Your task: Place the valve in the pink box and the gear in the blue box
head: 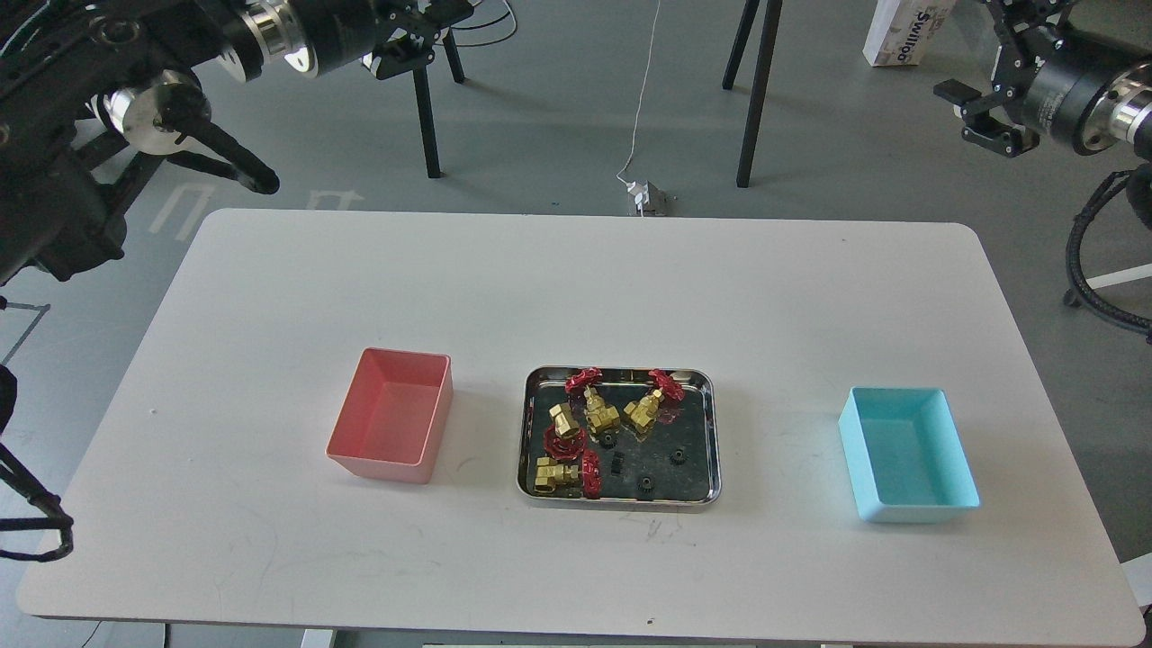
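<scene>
On the table, middle toward the near edge: a steel tray (711, 432) holds all the small parts.
Valves: four brass bodies with red handwheels, three in the tray's left half and one in its far-right part; one valve (565, 474) lies on its side in the near-left corner, another (649, 404) sits toward the far edge.
Gears: several tiny black toothed wheels lie in the tray's near-right part; one gear (645, 484) sits close to the near rim.
Pink box (389, 468): left of the tray, nothing in it.
Blue box (909, 511): well to the right of the tray, near the table's right edge, nothing in it.
Table (576, 288): white, rounded corners.
Left gripper (409, 40): raised beyond the far-left corner; cannot tell whether its fingers are spread.
Right gripper (976, 112): raised beyond the far-right corner, fingers spread, holding nothing.
</scene>
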Robot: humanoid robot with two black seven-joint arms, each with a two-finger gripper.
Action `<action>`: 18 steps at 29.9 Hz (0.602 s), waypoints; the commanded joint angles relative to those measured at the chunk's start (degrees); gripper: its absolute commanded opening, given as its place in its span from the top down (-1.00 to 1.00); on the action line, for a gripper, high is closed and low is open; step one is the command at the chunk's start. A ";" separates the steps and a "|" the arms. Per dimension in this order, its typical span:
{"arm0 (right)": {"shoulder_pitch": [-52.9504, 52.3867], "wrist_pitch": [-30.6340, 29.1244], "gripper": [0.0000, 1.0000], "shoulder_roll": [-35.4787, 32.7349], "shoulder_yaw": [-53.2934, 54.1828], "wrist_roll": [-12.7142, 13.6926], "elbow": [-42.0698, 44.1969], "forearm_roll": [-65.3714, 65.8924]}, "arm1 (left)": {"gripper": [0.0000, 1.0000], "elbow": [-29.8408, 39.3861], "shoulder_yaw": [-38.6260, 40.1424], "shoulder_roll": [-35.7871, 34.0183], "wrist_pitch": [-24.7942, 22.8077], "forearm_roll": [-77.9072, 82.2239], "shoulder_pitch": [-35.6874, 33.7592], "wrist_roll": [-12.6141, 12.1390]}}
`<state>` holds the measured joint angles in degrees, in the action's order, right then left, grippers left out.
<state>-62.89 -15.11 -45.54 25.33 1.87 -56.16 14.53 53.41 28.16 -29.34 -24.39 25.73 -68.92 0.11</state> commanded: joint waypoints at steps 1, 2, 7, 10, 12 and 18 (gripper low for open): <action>-0.13 -0.01 -0.98 0.01 -0.02 0.06 -0.09 -0.03 | -1.00 -0.06 -0.03 0.16 0.22 0.11 0.19 0.94; -0.13 -0.01 -0.98 0.01 -0.02 0.15 -0.18 -0.03 | -1.00 -0.06 0.05 0.16 0.30 0.11 0.45 1.38; -0.13 0.34 -0.98 -0.08 0.07 0.06 -0.18 -0.03 | -1.00 0.29 2.42 0.25 0.22 -0.51 2.30 5.77; -0.13 0.34 -0.98 -0.34 0.07 0.06 0.00 -0.03 | -1.00 0.55 5.93 0.51 -0.92 -0.77 3.52 6.39; -0.13 0.34 -0.98 -0.34 0.15 0.06 0.00 -0.03 | -1.00 0.64 8.22 0.60 -3.02 -1.30 5.19 7.35; -0.13 0.43 -0.98 -0.43 0.15 -0.03 0.17 -0.03 | -1.00 -0.67 9.90 -0.19 -3.61 -1.21 5.91 6.93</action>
<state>-63.02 -14.77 -45.91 25.49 1.87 -56.04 14.50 53.59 37.66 -29.18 -27.88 24.61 -63.16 7.53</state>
